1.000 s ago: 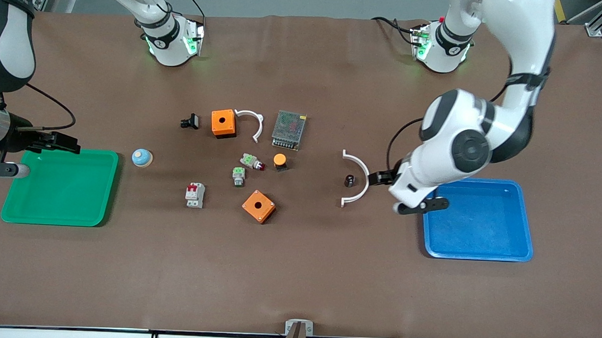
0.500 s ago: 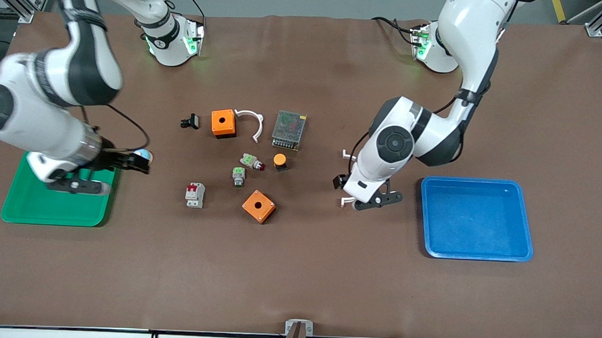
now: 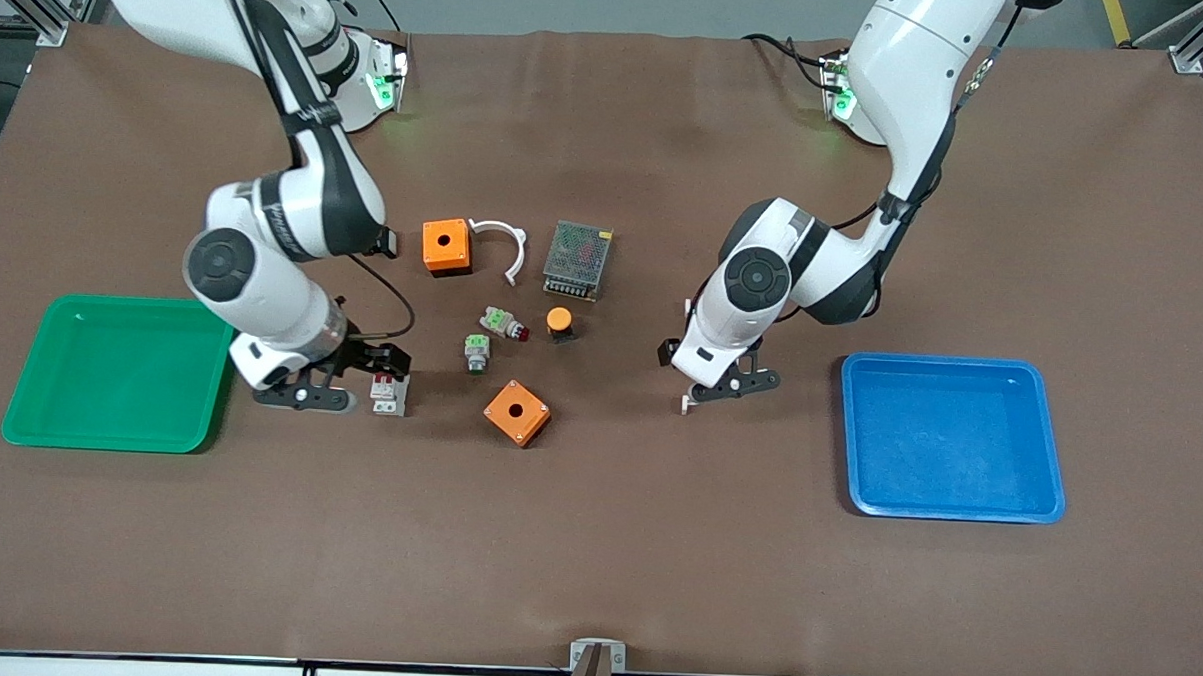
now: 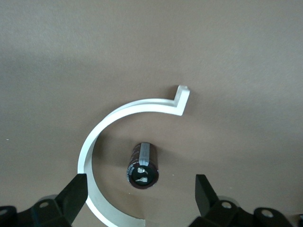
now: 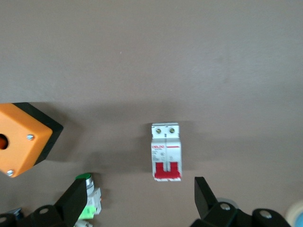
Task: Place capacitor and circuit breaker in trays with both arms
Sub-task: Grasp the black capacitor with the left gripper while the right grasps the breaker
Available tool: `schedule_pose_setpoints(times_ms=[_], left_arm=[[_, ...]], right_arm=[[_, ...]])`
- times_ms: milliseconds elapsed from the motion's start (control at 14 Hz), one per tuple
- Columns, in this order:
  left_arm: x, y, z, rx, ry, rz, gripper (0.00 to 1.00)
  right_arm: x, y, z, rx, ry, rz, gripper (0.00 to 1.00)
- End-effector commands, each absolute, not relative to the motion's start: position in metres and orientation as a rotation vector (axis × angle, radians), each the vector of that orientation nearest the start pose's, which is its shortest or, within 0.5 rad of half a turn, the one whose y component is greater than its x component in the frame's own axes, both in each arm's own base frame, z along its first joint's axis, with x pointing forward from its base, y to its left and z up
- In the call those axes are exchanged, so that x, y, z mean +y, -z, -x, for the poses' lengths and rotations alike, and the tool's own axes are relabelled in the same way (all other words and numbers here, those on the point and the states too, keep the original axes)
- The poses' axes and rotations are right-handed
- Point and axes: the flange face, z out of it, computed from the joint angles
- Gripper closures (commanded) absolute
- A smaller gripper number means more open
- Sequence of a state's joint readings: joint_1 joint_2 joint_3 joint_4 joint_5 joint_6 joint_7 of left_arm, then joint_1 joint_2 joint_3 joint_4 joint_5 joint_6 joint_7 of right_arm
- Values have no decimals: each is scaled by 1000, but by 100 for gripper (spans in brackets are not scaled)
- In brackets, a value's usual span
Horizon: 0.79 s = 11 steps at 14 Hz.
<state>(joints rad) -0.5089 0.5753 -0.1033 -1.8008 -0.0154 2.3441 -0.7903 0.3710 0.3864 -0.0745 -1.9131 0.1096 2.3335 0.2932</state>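
Over the circuit breaker (image 5: 166, 152) hangs my right gripper (image 5: 137, 196), fingers (image 5: 75, 196) spread wide and gripping nothing. From the front I see the circuit breaker (image 3: 390, 394) lying flat on the brown bench (image 3: 594, 558), partly covered by the right gripper (image 3: 366, 362), between the green tray (image 3: 18, 428) and the orange box (image 3: 517, 412) that sits nearest the front camera. A grey-and-green push-button (image 3: 477, 353) lies close by, toward the middle of the bench.

At the left arm's end, my left gripper (image 4: 142, 196) hovers above the capacitor (image 4: 142, 165), its fingers (image 4: 204, 194) also released and well apart, one to each side. That small black cylinder stands on the bench inside the curve of a white C-shaped clamp (image 4: 113, 118), apart from it. In the front view the left gripper (image 3: 673, 353) hides the capacitor; both ends of the clamp (image 3: 686, 405) poke out. Nearby sits the blue tray (image 3: 1051, 494).
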Motion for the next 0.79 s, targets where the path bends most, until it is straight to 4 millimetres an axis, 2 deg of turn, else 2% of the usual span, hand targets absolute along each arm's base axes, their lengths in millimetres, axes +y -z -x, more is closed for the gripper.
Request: schedule_pose_setpoints(times_ms=[0,286,429,571,714], left_arm=[[-372,-220,-531,-327,-38,3161,0],[-377,-201,-527,-294,-39,3153,2],[-377,-197,-527,-280,-27,3149,7],[-378,-197,-527,-302,-28,3147,15],[-378,-198,-529,-305,-22,3149,30]], right_arm=[[184,-270,-607,89,74,3108,0],[161,-257,-615,12,81,3186,0],[163,-249,-613,11,67,3189,0],[161,-239,-613,28,57,3189,0],[163,-230,-612,49,48,3183,0]])
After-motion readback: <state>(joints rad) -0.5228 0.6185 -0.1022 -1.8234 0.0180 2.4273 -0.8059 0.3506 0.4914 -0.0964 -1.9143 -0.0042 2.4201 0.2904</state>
